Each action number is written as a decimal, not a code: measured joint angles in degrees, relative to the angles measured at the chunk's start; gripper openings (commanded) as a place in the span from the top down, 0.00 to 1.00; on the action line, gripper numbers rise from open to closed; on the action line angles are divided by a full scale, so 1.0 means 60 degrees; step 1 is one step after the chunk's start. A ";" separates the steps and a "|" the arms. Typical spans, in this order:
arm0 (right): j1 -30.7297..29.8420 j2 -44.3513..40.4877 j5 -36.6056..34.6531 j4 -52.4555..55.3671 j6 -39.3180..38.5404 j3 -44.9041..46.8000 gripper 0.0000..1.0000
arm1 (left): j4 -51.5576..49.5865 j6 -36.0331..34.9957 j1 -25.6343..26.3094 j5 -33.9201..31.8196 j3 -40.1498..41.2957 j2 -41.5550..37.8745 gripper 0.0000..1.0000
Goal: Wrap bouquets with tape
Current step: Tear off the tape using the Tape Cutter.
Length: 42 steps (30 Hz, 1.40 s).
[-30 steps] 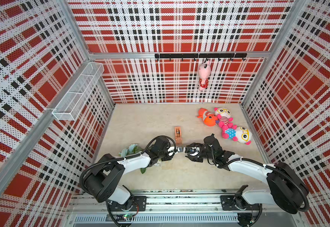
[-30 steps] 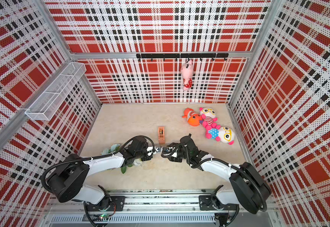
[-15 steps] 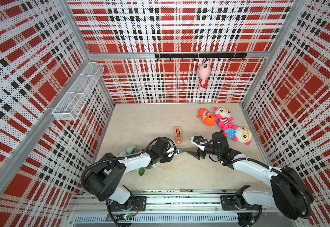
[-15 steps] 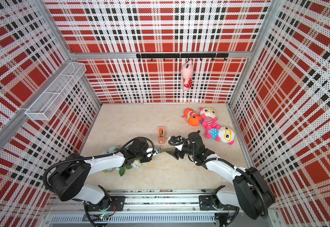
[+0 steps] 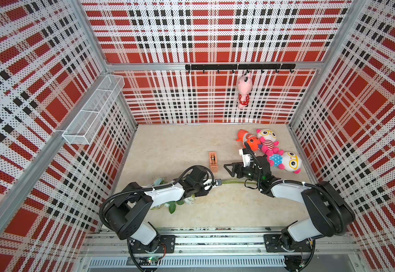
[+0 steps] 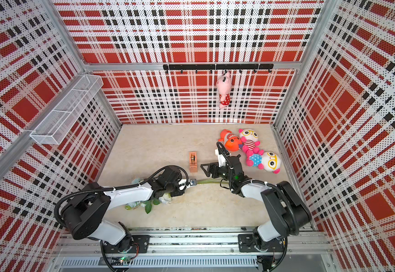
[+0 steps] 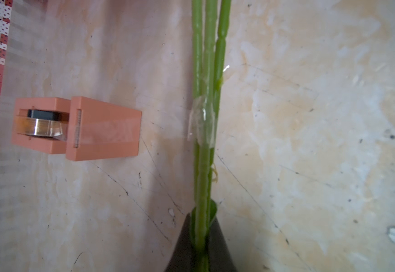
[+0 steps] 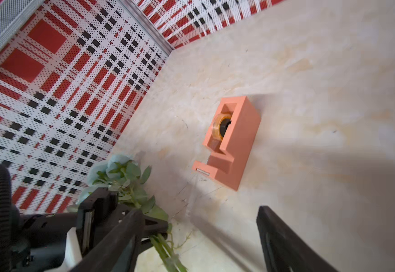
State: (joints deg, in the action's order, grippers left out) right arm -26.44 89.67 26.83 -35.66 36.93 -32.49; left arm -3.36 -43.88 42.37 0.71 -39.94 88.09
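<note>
The left gripper [image 7: 201, 226] pinches the rose stems [image 7: 207, 58] with one tape strip [image 7: 202, 124] on, so the spread, empty right gripper [image 8: 198, 210] should next pull more from the tape dispenser [image 8: 233, 141] ahead of it.

The left arm stretches low and forward, and its left claw [image 5: 213, 184] is pinched tight on the bouquet stems [image 7: 205, 164]. The right arm folds inward at the elbow with the wrist rolled. The right claw [image 5: 230, 169] points toward the robot's left, jaws spread wide, apparently hovering.
</note>
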 measured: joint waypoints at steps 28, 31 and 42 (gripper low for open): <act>-0.0550 0.4080 0.1071 -0.2200 0.3045 -0.1603 0.44 | -0.0750 0.0273 -0.0051 -0.0084 -0.0164 -0.0157 1.00; -0.0521 0.4051 0.1104 -0.2266 0.3078 -0.1530 0.44 | -0.0805 0.0273 -0.0091 -0.0066 -0.0164 -0.0200 1.00; -0.0532 0.2863 0.0459 -0.1552 0.2663 -0.1257 0.36 | -0.0838 0.0280 -0.0138 0.0004 -0.0164 -0.0244 1.00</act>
State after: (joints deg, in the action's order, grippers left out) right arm -29.63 106.85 29.58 -44.97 52.90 -40.03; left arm -8.38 -42.19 41.54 0.73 -40.93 86.63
